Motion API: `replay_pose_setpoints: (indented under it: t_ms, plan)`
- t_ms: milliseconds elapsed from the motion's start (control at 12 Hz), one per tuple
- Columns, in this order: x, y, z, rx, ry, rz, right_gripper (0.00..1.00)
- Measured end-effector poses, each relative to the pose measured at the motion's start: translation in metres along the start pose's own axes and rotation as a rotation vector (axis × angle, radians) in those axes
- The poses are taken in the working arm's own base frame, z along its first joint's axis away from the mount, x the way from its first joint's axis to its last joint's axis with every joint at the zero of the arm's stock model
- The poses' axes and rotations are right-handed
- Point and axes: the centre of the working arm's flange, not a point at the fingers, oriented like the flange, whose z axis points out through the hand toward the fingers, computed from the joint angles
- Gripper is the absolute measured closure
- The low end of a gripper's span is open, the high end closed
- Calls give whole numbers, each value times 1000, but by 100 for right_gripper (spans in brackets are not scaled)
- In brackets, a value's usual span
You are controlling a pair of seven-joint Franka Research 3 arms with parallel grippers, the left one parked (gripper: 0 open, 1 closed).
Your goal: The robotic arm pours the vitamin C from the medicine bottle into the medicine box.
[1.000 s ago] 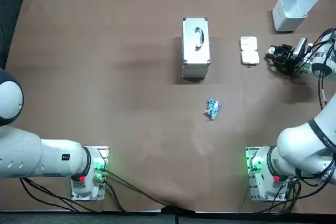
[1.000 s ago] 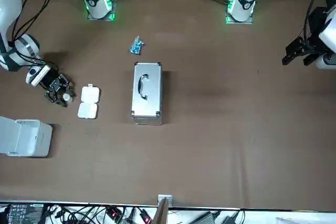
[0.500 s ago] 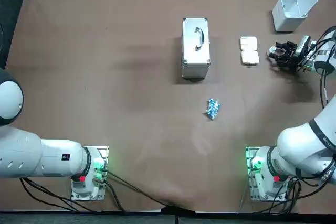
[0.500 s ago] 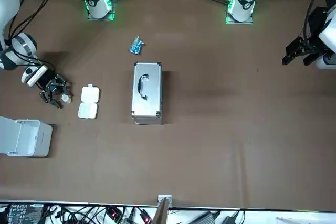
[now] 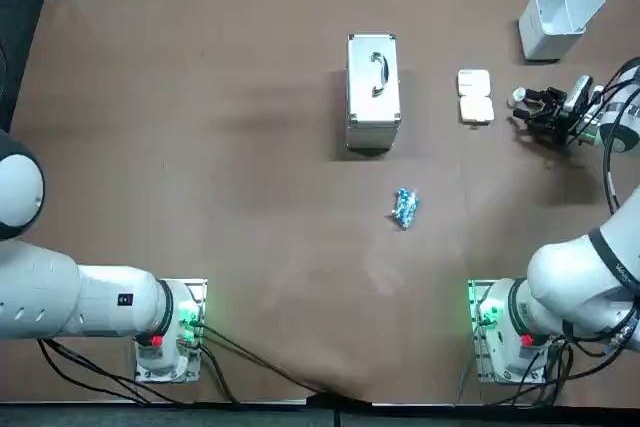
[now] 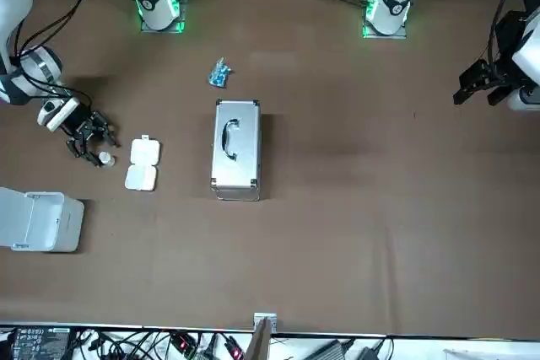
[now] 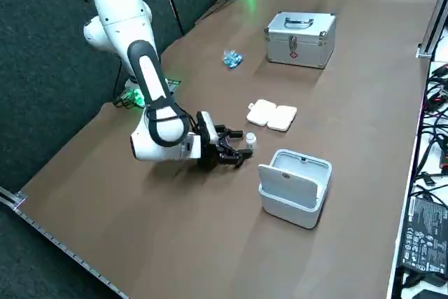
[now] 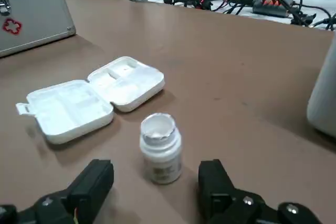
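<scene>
Just before parted right jaws, medicine bottle point(image 8: 160, 148) stands upright

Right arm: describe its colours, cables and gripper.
The right arm is white with black joint bands; black cables loop along it, and its base glows green. The right gripper, by the medicine bottle, is black with blocky open fingers.

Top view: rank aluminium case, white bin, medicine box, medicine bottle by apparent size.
aluminium case
white bin
medicine box
medicine bottle, clearly smallest
Right end effector is open, facing the bottle.
</scene>
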Motion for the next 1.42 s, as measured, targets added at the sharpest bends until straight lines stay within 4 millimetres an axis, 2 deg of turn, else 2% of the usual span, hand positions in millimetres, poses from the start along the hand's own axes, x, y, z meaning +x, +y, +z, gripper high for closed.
replay_pose_setpoints:
  t_ms: [250,917,1417]
  plan:
    - [5,-1,-5,2,-4,-12,0]
    - [53,8,-40,-54,-86,-85,0]
    - [114,7,-59,73,-257,37,0]
